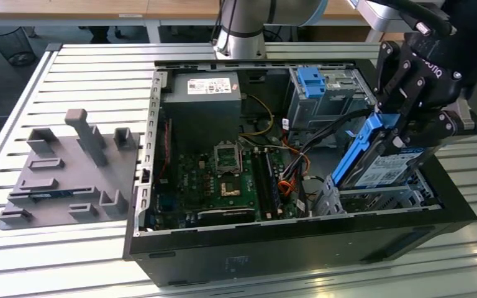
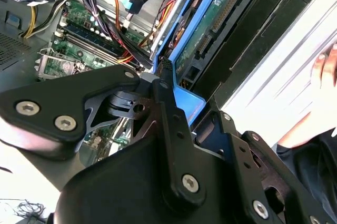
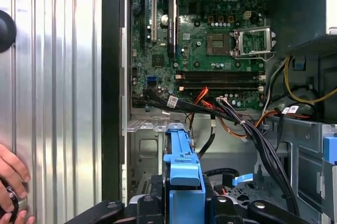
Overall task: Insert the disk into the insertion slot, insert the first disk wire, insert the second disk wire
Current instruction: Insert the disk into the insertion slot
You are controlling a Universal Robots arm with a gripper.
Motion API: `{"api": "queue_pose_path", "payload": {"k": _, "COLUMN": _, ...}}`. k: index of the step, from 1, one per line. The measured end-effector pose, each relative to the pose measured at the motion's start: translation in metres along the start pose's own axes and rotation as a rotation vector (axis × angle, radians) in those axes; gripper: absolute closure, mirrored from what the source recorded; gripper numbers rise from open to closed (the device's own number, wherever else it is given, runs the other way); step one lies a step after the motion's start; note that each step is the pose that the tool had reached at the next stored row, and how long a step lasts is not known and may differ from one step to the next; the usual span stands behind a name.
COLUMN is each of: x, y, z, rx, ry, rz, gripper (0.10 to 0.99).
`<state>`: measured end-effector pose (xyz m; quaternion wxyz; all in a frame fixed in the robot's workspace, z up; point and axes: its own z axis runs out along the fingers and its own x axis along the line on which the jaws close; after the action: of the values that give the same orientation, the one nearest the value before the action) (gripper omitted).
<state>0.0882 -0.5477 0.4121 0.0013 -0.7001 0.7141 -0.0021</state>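
In the exterior view my gripper (image 1: pixel 397 127) is shut on the disk (image 1: pixel 385 166), a silver-grey drive with a white label in a bright blue carrier. The disk hangs steeply tilted, its lower end just above the insertion slot (image 1: pixel 381 197), a low perforated metal cage at the case's front corner on the exterior view's right. The second wrist view has the disk's green circuit-board underside (image 2: pixel 210 21) and my black fingers (image 2: pixel 164 95) clamped on the blue carrier. The carrier's edge (image 3: pixel 184 168) also appears in the first wrist view. A black cable bundle (image 1: pixel 331 129) runs loose beside the disk.
The open computer case (image 1: pixel 305 242) holds a motherboard (image 1: pixel 222 180), a power supply (image 1: pixel 205 102) and a taller grey cage with a blue bracket (image 1: pixel 315 93). Orange wires (image 1: pixel 292 169) lie near the slot. A grey fixture plate (image 1: pixel 64 171) sits at the exterior view's left. A person's hand (image 3: pixel 13 182) rests on the slatted table.
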Motion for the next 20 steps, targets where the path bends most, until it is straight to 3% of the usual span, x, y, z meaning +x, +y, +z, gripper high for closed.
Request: {"api": "queue_pose_path", "payload": {"k": 20, "x": 0.0000, "y": 0.0029, "z": 0.0150, "rx": 0.001, "ry": 0.0000, "rz": 0.000, "gripper": 0.722}}
